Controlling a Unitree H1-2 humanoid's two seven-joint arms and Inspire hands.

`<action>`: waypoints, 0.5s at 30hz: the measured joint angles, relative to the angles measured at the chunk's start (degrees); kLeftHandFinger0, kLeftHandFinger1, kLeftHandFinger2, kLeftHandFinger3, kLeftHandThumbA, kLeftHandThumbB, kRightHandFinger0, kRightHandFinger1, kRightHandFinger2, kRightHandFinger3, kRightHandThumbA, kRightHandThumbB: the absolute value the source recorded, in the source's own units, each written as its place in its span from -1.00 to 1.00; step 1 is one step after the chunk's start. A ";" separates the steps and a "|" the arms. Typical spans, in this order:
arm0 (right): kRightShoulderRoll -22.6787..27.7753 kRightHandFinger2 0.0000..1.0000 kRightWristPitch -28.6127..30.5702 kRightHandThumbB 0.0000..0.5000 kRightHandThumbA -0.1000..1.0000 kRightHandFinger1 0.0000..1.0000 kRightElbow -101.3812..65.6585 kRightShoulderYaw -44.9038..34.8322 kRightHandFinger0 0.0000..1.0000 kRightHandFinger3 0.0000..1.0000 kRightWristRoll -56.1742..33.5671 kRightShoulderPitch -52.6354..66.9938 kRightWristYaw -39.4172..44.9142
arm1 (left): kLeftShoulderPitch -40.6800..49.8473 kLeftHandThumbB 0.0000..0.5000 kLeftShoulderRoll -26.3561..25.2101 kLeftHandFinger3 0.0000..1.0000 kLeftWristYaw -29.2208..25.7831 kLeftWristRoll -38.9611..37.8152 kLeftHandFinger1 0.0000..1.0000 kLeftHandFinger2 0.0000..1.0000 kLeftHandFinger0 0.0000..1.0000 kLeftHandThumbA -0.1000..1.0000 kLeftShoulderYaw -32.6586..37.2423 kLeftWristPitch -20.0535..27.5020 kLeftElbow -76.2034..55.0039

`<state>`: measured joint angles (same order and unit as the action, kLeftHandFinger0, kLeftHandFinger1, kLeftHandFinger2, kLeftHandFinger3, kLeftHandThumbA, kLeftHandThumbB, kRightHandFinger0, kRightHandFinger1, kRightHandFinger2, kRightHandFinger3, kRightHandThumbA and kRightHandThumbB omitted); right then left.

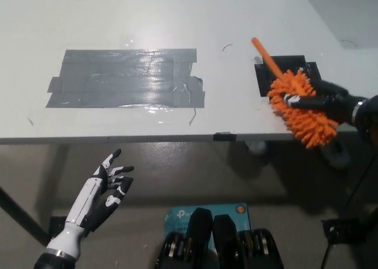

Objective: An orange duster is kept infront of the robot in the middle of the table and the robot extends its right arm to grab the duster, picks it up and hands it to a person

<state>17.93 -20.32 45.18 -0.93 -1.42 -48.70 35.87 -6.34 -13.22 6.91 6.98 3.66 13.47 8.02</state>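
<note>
Head view: right hand (328,103) grips the orange duster (301,112) across its soft, light bristles, above the tabletop (177,20) edge. Its stiff handle looks the better place to take hold. Left hand (106,183) rests low, fingers spread, holding nothing.

Single head view, steeply down over table (177,20) front edge, seemingly near.

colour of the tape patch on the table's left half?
Grey, glossy tape patch; head view shows it best.
</note>
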 measured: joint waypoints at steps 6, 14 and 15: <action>-1.96 0.44 -1.53 -0.48 -1.00 -0.34 -4.54 0.75 -1.00 0.60 -5.90 3.21 0.66 | 0.01 -0.76 0.03 1.00 0.03 0.01 0.40 0.58 0.35 0.62 0.00 -0.01 0.25; -3.78 0.42 -2.92 -0.43 -1.00 -0.51 -9.34 3.75 -1.00 0.33 -13.34 5.38 0.36 | 0.01 -0.75 0.04 1.00 0.08 0.01 0.39 0.58 0.34 0.63 0.00 -0.02 0.36; -3.96 0.41 -3.18 -0.42 -1.00 -0.50 -10.09 4.31 -1.00 0.34 -14.83 5.38 0.15 | 0.01 -0.76 0.04 0.99 0.08 0.01 0.38 0.58 0.34 0.63 0.00 -0.02 0.36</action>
<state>13.96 -23.51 35.10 3.38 -16.24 -43.32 36.02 -6.33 -13.17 7.00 6.98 3.66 13.45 8.39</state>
